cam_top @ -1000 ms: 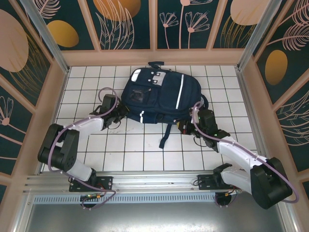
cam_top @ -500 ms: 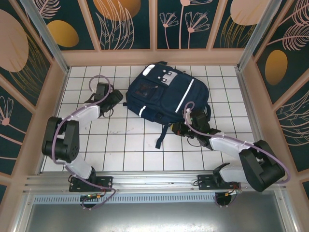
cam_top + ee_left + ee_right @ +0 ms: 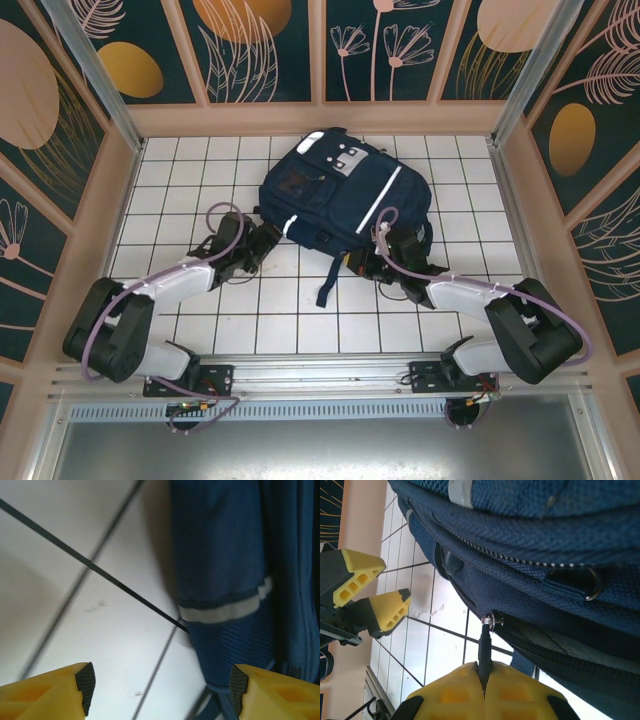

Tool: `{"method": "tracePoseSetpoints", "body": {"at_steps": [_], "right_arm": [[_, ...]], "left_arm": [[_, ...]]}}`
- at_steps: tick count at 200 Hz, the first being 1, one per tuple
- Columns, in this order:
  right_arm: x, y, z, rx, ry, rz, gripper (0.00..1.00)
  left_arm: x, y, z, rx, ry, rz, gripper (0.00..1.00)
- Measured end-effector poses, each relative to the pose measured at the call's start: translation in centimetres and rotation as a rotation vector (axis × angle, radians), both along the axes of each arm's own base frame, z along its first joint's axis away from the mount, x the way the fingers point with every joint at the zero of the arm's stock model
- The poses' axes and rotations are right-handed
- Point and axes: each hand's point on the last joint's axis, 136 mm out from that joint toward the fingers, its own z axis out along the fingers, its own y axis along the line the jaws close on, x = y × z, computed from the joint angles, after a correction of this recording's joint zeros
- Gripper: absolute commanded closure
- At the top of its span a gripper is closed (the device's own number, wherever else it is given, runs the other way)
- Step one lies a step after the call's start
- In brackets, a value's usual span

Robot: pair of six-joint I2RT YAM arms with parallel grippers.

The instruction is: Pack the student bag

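Observation:
The navy student bag (image 3: 345, 190) lies tilted on the white tiled table, its top toward the back wall. My right gripper (image 3: 372, 262) is at the bag's near edge, shut on a black zipper pull (image 3: 484, 647). The pull runs from a metal slider into my closed yellow fingers (image 3: 450, 695), just below the bag's fabric (image 3: 545, 540). My left gripper (image 3: 262, 245) stands open at the bag's near-left corner. Its two pads (image 3: 86, 686) are wide apart over bare tile, and the bag (image 3: 225, 555) with a white stripe reaches the right pad. The left gripper (image 3: 390, 582) also appears in the right wrist view.
A dark strap (image 3: 330, 285) trails from the bag toward the near edge between the two arms. Wooden-framed patterned walls (image 3: 320, 118) enclose the table on three sides. Bare tiles (image 3: 180, 170) lie left of the bag.
The bag has turned clockwise and shifted right. My left gripper opened, swung out to the left, then came back to the bag's near-left corner. My right gripper stayed shut and moved left.

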Motion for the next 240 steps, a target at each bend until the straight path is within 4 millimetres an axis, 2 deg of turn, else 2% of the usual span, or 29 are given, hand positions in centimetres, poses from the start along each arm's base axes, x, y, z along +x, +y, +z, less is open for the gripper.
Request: {"method": "tracePoseSetpoints", "body": {"at_steps": [41, 79, 108, 133, 153, 183, 240], "right_arm": [[-0.1, 0.2, 0.1, -0.006, -0.012, -0.006, 1.00], [0.1, 0.1, 0.5, -0.003, -0.025, -0.018, 1.00], [-0.1, 0.0, 0.2, -0.004, -0.015, -0.023, 1.00], [-0.3, 0.1, 0.1, 0.004, -0.013, -0.024, 1.00], [-0.3, 0.1, 0.1, 0.008, -0.016, -0.024, 1.00], [-0.4, 0.3, 0.0, 0.005, -0.016, -0.021, 1.00], [-0.6, 0.0, -1.1, -0.059, -0.012, -0.041, 1.00]], "left_arm": [[1.0, -3.7, -2.5, -0.092, 0.036, -0.012, 0.39], [2.4, -6.0, -3.0, -0.160, 0.020, -0.010, 0.42], [2.8, -6.5, -2.8, -0.187, 0.007, -0.003, 0.51], [3.3, -6.8, -2.1, -0.212, -0.019, 0.007, 0.67], [3.6, -7.0, -1.5, -0.228, -0.043, 0.008, 0.75], [3.9, -7.0, -1.4, -0.232, -0.057, 0.016, 1.00], [4.1, -6.8, -1.9, -0.213, -0.062, 0.040, 1.00]]}}
